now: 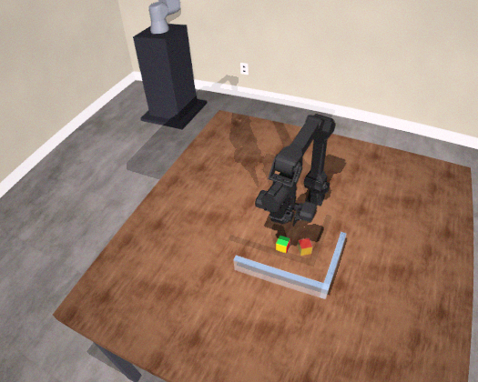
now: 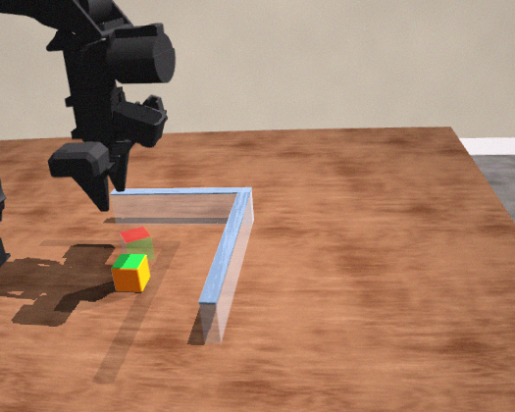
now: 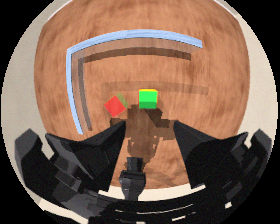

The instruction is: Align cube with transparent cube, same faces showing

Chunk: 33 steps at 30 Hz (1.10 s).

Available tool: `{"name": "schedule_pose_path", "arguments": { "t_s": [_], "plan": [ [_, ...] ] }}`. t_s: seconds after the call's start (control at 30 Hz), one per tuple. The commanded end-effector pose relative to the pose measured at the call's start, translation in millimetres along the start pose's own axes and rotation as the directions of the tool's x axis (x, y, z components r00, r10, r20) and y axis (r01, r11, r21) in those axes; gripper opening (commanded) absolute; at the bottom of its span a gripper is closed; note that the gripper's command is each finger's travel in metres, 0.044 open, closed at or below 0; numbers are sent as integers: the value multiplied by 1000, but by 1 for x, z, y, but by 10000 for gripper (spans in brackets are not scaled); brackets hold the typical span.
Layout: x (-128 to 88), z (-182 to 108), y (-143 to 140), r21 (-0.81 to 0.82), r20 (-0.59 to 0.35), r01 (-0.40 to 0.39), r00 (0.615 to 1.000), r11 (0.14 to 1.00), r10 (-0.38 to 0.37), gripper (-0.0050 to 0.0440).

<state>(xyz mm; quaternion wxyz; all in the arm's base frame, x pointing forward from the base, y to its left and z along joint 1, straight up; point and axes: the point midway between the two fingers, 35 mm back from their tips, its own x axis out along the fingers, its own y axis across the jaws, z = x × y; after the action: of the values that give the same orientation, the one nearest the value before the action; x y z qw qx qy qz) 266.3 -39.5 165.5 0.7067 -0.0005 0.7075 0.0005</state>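
Observation:
The cube [image 1: 282, 244] [image 2: 130, 273] [image 3: 148, 98] rests on the wooden table [image 1: 166, 256] with its green face up; orange and yellow faces show on its sides. The transparent cube [image 1: 305, 246] [image 2: 138, 241] [image 3: 115, 106] has its red face up and stands right beside the cube, a small gap apart, turned at a slight angle to it. My gripper [image 1: 295, 219] [image 2: 111, 195] [image 3: 150, 124] is open and empty. It hangs above the table, raised clear of both cubes, a little back from them towards the arm's base.
A low blue translucent L-shaped wall [image 1: 279, 272] [image 2: 228, 237] [image 3: 75, 78] encloses the cubes on two sides. A dark pedestal [image 1: 166, 75] with a grey arm stands on the floor beyond the table's far left corner.

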Motion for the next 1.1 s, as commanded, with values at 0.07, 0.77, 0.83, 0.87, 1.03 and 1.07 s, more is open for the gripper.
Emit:
{"name": "schedule_pose_path", "arguments": {
  "t_s": [0.07,0.77,0.83,0.87,1.03,1.07],
  "plan": [
    [-4,1,0,-38,20,-1,1000,999,1,328],
    [37,8,-1,-967,20,20,1000,255,-2,440],
    [41,8,-1,-991,20,20,1000,134,-2,440],
    [42,8,-1,-997,20,20,1000,73,-3,440],
    [45,8,-1,-1000,20,20,1000,-5,-3,440],
    [45,8,-1,-1000,20,20,1000,-5,-3,440]
  ]
}}
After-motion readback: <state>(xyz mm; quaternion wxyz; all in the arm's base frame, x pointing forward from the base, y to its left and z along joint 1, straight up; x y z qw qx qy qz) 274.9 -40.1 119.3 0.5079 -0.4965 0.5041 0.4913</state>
